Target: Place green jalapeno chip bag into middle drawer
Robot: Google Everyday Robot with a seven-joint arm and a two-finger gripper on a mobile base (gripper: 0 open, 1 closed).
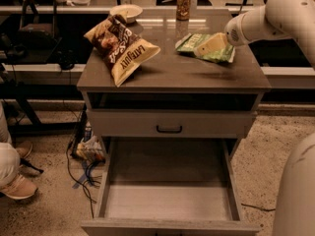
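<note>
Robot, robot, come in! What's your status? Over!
Gripper down at the green jalapeno chip bag on the cabinet top. Middle drawer open below. Brown chip bag apart, to the side.

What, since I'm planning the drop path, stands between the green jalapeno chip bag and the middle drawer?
Nothing visible. The gripper is at the green jalapeno chip bag on the tabletop; the middle drawer below is pulled out, floor bare. The brown chip bag and can lie off that path.

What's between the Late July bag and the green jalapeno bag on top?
Only bare cabinet top in the camera view. The end effector is at the right side of the green jalapeno chip bag.
</note>
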